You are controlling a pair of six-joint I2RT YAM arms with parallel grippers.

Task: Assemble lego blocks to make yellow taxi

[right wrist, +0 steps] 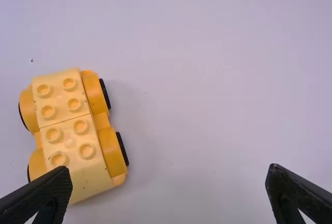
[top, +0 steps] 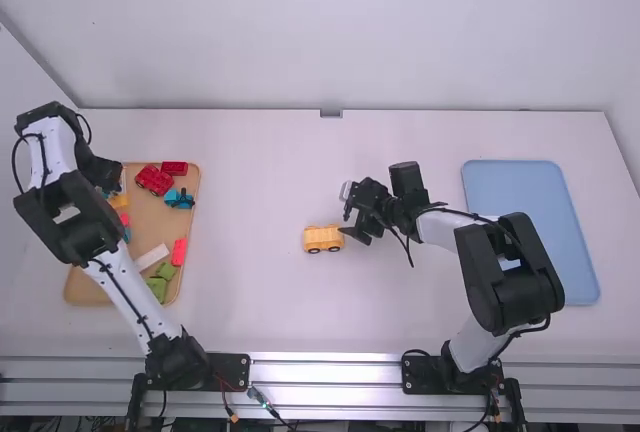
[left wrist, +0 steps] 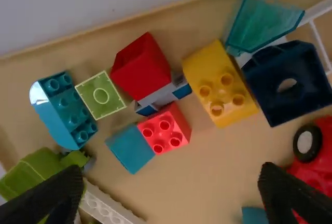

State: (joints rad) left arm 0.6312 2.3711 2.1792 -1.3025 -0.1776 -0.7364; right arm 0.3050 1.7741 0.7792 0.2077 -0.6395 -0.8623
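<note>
- my r grip [top: 346, 214]: open, fingers wide apart, above tbl [top: 250, 182]
- yellow car [top: 323, 240]: on tbl, just l of r grip
- my l grip [top: 106, 174]: also open, over tan tray [top: 150, 220]
- yellow blk [left wrist: 220, 84]: in tray below l grip, btwn red blk [left wrist: 141, 66] & dk blue blk [left wrist: 303, 97]

Behind tapered black fingers [top: 358, 235], smooth white links [top: 128, 297] are joined by blocky black joints [top: 530, 262] and flanked by thin black cables [top: 460, 213].
</note>
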